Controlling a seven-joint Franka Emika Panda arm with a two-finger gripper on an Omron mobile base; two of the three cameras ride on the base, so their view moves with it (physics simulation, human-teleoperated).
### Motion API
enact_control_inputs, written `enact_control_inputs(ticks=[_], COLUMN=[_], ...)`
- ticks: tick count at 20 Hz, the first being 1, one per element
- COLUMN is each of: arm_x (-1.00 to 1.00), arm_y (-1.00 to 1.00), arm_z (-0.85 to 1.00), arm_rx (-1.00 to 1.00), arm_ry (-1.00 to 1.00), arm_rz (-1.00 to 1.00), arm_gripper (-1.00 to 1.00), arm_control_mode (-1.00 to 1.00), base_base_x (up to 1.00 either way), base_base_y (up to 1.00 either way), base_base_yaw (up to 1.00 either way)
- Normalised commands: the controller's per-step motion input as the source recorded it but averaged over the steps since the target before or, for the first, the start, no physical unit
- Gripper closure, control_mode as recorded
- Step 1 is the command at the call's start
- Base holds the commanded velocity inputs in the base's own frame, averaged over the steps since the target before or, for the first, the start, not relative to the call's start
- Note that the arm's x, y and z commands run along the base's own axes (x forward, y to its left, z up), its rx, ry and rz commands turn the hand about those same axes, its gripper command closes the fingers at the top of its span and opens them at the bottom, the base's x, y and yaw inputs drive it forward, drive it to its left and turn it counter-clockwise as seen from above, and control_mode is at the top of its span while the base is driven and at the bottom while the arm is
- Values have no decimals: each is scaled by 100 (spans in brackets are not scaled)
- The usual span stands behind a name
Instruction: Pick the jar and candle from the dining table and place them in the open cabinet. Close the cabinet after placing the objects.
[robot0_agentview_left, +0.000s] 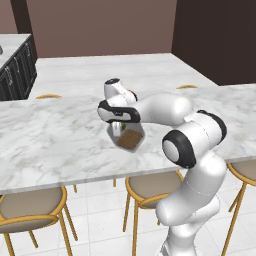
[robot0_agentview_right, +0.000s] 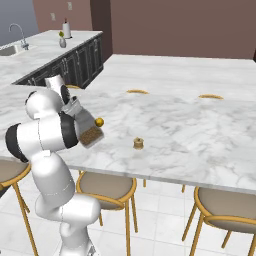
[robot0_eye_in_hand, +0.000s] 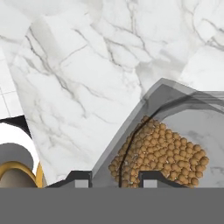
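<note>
My gripper (robot0_agentview_left: 119, 126) is shut on the jar (robot0_agentview_left: 129, 138), a clear glass jar with tan-brown grains. The jar hangs tilted just above the dining table (robot0_agentview_left: 50, 140), near its front edge. In the right base view the jar (robot0_agentview_right: 90, 131) leans with its golden knob pointing right, and the gripper (robot0_agentview_right: 79, 116) holds it from above. The candle (robot0_agentview_right: 138, 144), a tiny tan cylinder, stands on the dining table (robot0_agentview_right: 200, 140) to the right of the jar. In the hand view the gripper (robot0_eye_in_hand: 116, 177) clasps the jar (robot0_eye_in_hand: 166, 144) and the grains pile low inside, over the marble table (robot0_eye_in_hand: 78, 87).
Tan-seated stools with gold legs (robot0_agentview_left: 30, 207) (robot0_agentview_right: 105, 187) are tucked under the table's near edge. A second marble surface (robot0_agentview_left: 120, 70) lies behind it. Dark drawers under a counter with a sink (robot0_agentview_right: 50, 55) stand at the far left.
</note>
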Motion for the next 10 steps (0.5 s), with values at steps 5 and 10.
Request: enact_control_inputs(ticks=[5,10], arm_x=[0,-1], arm_y=[-4,-37], arm_z=[47,59], arm_rx=[0,0], arm_ry=[-6,-6], arm_rz=[6,0], arm_gripper=[100,100], arm_control_mode=[-100,-100], base_base_x=[0,0], base_base_y=[0,0], base_base_yaw=[0,0])
